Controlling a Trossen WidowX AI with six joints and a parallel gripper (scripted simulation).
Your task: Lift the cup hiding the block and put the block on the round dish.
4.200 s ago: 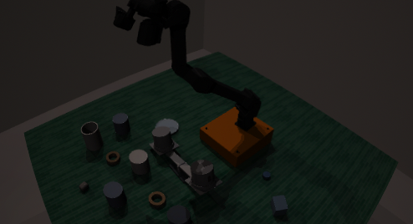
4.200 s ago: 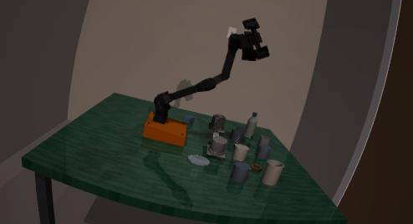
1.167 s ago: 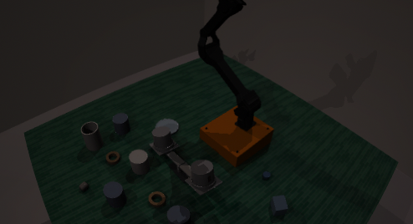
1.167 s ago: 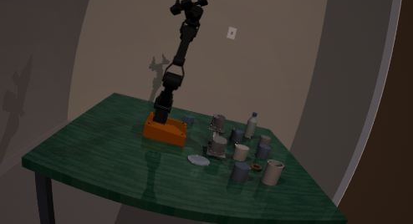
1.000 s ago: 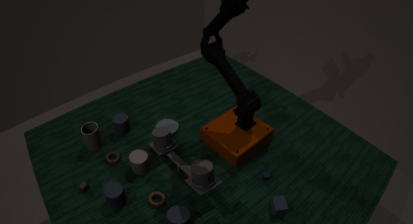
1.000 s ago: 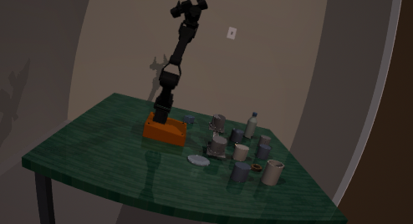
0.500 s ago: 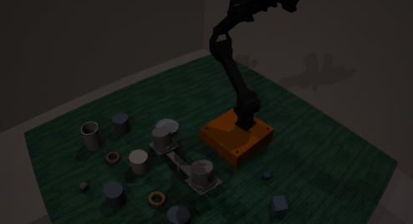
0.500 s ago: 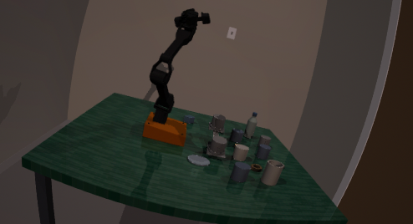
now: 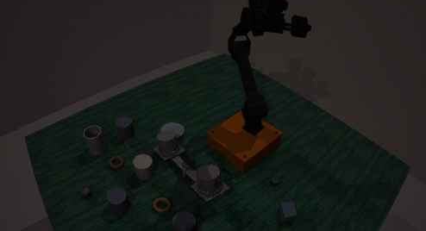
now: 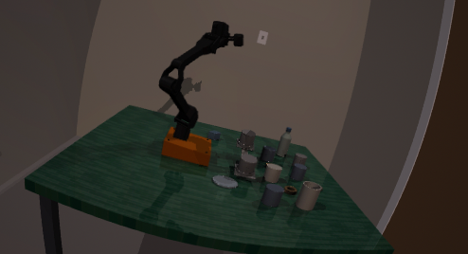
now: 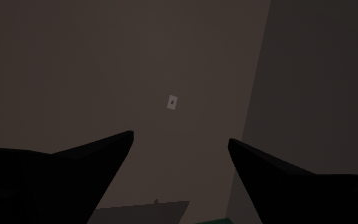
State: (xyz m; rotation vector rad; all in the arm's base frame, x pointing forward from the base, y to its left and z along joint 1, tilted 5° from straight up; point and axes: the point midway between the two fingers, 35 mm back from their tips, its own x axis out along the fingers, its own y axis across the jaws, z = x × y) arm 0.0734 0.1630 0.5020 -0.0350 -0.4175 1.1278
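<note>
The gripper [image 9: 307,27] [image 10: 241,40] [image 11: 181,139], fingers wide apart and holding nothing, points toward a wall plate [image 10: 262,37] [image 11: 172,102]; the balance cups [image 9: 167,142] [image 9: 209,178] [image 10: 247,164] [image 10: 246,138] stand well below the fingers. No writing is legible.

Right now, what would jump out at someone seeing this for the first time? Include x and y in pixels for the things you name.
Probably the bright orange base [image 9: 228,138] [image 10: 187,154] on the green table [image 9: 310,138] [image 10: 114,180], with a black arm [image 9: 247,73] [image 10: 182,104] rising from it, its fingers high above the tabletop. Next, the small balance [image 9: 184,167] beside the base, carrying an upside-down-looking grey cup [image 9: 167,143] [image 10: 247,164] at one end and its twin [image 9: 209,179] [image 10: 246,138] at the other.
</note>
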